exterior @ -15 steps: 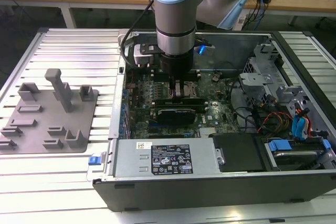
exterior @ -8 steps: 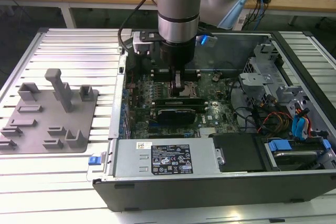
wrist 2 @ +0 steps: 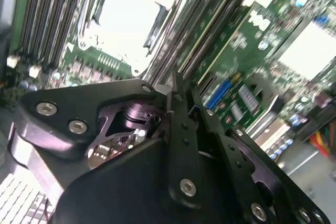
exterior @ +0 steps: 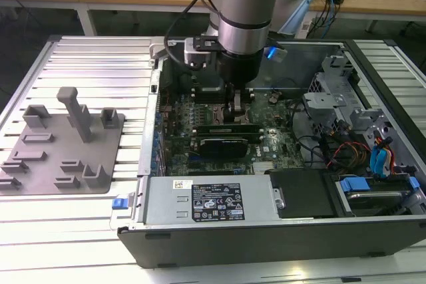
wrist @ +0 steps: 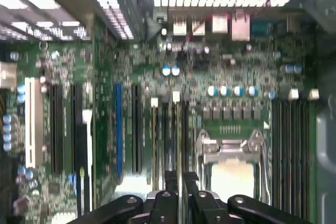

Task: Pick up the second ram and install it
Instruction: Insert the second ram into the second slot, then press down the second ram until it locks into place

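Note:
My gripper (exterior: pixel 236 116) reaches down into the open computer case (exterior: pixel 279 231), onto the motherboard's memory slots (wrist: pixel 168 129) beside the CPU socket (wrist: pixel 231 163). In both wrist views the two black fingers stand almost together, shut on a thin dark strip seen edge-on, which I take for the second ram (exterior: pixel 212 126). The gripper (wrist 2: pixel 177 85) hangs just above the black slots next to the socket (wrist 2: pixel 131 19). Its tips (wrist: pixel 179 178) line up with one slot. In the exterior view the stick lies along the slots, low on the board.
A black expansion card (exterior: pixel 223 144) sits just in front of the slots. The power supply (exterior: pixel 213 201) fills the case's front, and drive cages with cables (exterior: pixel 339 118) stand at the exterior view's right. A grey holder fixture (exterior: pixel 63 141) lies on the ribbed table (exterior: pixel 93 58) to the left.

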